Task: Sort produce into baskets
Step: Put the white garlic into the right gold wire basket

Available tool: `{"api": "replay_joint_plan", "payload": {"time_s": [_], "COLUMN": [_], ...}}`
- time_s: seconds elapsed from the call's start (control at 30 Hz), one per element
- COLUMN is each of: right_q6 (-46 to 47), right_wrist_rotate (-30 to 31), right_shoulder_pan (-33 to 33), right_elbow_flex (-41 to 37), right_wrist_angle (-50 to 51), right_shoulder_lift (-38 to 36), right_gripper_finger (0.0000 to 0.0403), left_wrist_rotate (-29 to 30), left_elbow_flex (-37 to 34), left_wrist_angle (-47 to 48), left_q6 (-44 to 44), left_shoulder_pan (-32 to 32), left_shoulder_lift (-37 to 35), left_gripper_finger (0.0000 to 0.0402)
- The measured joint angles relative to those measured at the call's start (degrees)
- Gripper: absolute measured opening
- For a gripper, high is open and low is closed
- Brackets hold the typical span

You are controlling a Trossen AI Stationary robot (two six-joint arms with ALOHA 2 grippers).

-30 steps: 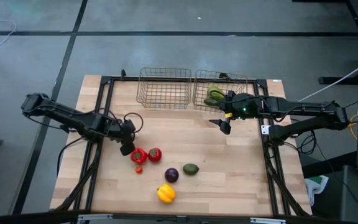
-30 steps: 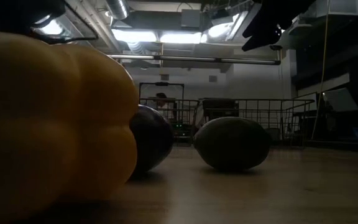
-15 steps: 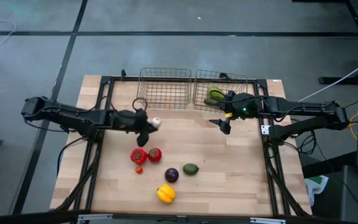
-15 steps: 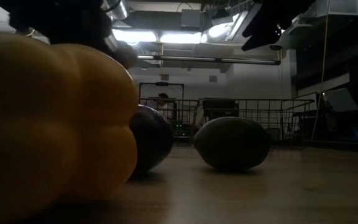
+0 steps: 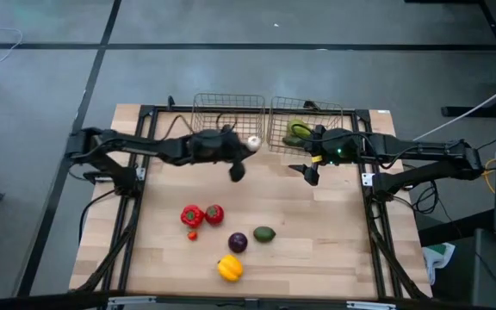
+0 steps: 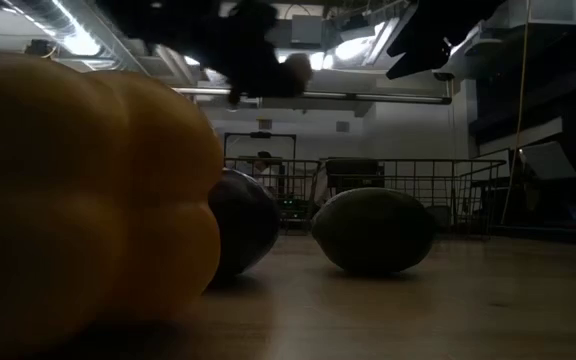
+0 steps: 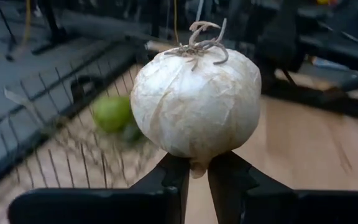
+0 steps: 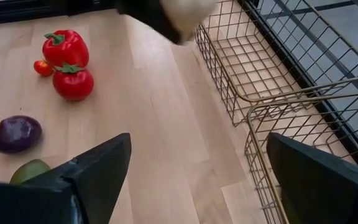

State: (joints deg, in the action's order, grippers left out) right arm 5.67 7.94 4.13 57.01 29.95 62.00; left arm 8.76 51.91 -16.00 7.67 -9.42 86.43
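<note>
The left gripper (image 5: 246,146) reaches across the table's far side and pinches a white garlic bulb (image 5: 253,142) just at the near right corner of the left basket (image 5: 227,121), which looks empty from above. Only the left wrist view shows the hold closely: the two fingers (image 7: 166,180) press on the garlic bulb (image 7: 196,104) from below, its dried stem pointing up, with wire grid and a blurred green piece (image 7: 112,113) beyond. On the table's near middle lie a red pepper (image 5: 192,215), a small orange bit (image 5: 191,234) touching it, a tomato (image 5: 214,213), a purple ball (image 5: 238,242), a green avocado (image 5: 264,233) and, nearest, a yellow pepper (image 5: 229,268). The low view is filled at its left by that yellow pepper (image 6: 78,190), with the purple ball (image 6: 243,220) and avocado (image 6: 373,230) behind it and the baskets far off. The right basket (image 5: 306,126) holds green pieces (image 5: 298,132). The right gripper (image 5: 308,170) hangs just near of it, fingers (image 8: 98,168) spread wide and empty in the right wrist view.
</note>
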Motion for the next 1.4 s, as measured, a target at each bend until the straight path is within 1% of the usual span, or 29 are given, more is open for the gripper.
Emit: {"api": "replay_joint_plan", "payload": {"time_s": [0.17,0.3,0.4,0.53,0.67,0.77,0.93,1.0,1.27,1.4], "right_q6": [0.0,0.0,0.0,0.0,0.0,0.0,0.0,0.0,0.0,0.0], "right_wrist_rotate": [-0.02,-0.02,-0.04,-0.04,-0.07,-0.07,-0.07,-0.07,-0.07,-0.07], "right_shoulder_pan": [-0.01,0.0,-0.01,0.01,-0.01,-0.01,0.01,0.0,-0.01,-0.01], "right_elbow_flex": [0.0,0.0,0.0,0.0,0.0,0.0,0.0,0.0,0.0,0.0], "right_wrist_angle": [0.0,0.0,0.04,0.04,0.07,0.13,0.1,0.09,0.09,0.09], "right_shoulder_lift": [0.02,0.0,0.0,0.0,0.0,0.0,0.0,0.0,0.0,0.0], "right_gripper_finger": [0.0374,0.0374,0.0374,0.0374,0.0374,0.0374,0.0374,0.0374,0.0374,0.0374], "left_wrist_rotate": [0.01,-0.03,-0.03,-0.03,-0.02,-0.01,-0.01,0.1,0.55,0.54], "left_elbow_flex": [8.55,15.65,20.36,25.73,29.2,30.06,30.26,30.26,30.28,30.28], "left_wrist_angle": [-4.44,-5.02,-4.82,-5.01,-4.8,-4.76,-3.28,-2.54,-0.84,-0.84], "left_q6": [-2.34,-3.16,-2.0,-1.16,-1.11,-0.89,-0.01,-0.01,0.1,1.84], "left_shoulder_pan": [-2.49,-4.11,-5.25,-6.41,-7.3,-7.62,-7.9,-7.9,-7.88,-7.88], "left_shoulder_lift": [9.35,16.69,21.67,26.8,30.88,32.46,32.61,32.61,32.61,32.59], "left_gripper_finger": [0.0048,0.0048,0.0048,0.0048,0.0049,0.0049,0.005,0.0056,0.0134,0.0154]}}
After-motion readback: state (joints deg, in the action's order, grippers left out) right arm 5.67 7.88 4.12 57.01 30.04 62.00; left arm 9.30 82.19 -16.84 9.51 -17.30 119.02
